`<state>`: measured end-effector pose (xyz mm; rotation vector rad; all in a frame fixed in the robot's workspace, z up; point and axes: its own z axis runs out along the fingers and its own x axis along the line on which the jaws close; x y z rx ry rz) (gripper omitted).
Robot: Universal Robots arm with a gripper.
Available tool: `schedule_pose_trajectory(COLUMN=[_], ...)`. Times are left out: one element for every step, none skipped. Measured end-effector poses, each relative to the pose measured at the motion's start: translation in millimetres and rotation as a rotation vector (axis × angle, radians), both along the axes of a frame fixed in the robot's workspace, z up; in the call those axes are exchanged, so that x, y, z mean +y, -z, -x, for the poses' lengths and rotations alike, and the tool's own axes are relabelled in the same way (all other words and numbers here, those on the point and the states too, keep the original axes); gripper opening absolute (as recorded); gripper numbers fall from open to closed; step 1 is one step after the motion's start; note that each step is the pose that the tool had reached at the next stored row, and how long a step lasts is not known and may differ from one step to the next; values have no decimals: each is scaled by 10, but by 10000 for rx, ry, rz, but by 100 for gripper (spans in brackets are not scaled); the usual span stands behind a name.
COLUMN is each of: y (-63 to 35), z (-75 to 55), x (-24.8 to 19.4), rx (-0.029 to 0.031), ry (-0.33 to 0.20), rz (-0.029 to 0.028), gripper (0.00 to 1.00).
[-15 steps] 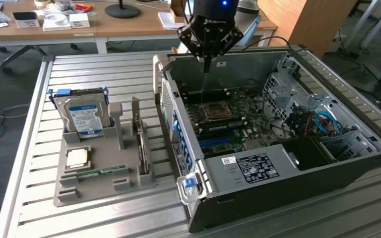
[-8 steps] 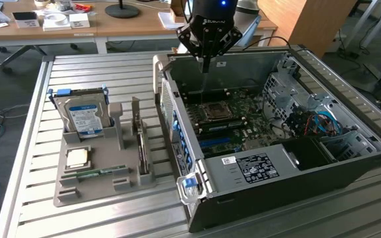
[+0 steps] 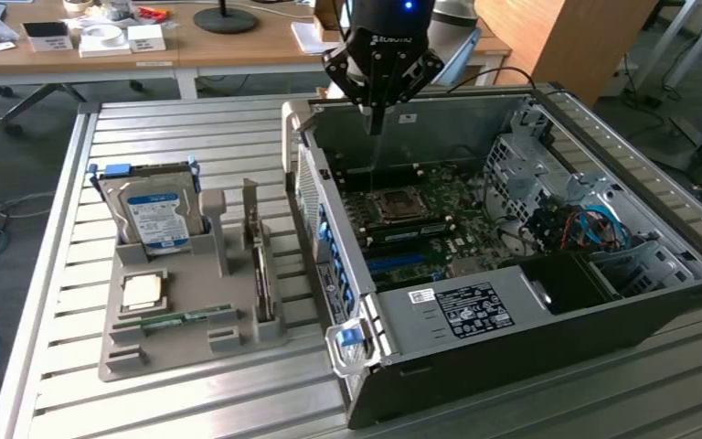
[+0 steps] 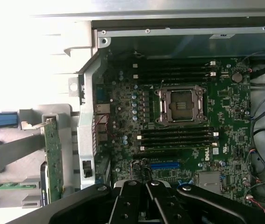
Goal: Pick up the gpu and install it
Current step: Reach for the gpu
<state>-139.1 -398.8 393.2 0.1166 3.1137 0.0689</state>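
The open computer case (image 3: 485, 366) is sitting nearest in the exterior view, the gripper (image 3: 376, 121) hanging closed and empty above its far side, the gpu (image 3: 260, 274) standing on edge in the grey holder (image 3: 143, 352) beside it, while the wrist view is adding the gpu's top edge (image 4: 53, 154), which a clean pick is probably wanting straddled squarely.

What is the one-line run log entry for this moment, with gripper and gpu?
gripper: shut, empty, above open computer case | gpu: upright in gray holder beside case | status: gpu not picked up
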Motion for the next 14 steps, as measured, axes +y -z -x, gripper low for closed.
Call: schedule_pose_trajectory(y=[0,0,0,0,0,0,0,0,0,0,0,0,0,0], z=[6,12,18,26,37,48,59,71,81,92,101,111,123,134], x=[0,0,0,0,0,0,0,0,0,0,0,0,0,0], rx=[0,0,0,0,0,0,0,-1,0,-1,-1,0,0,0], ry=[0,0,0,0,0,0,0,0,1,0,-1,0,0,0], rz=[0,0,0,0,1,0,0,0,0,0,0,1,0,0], gripper=[11,11,11,11,11,11,11,11,11,11,11,11,11,11])
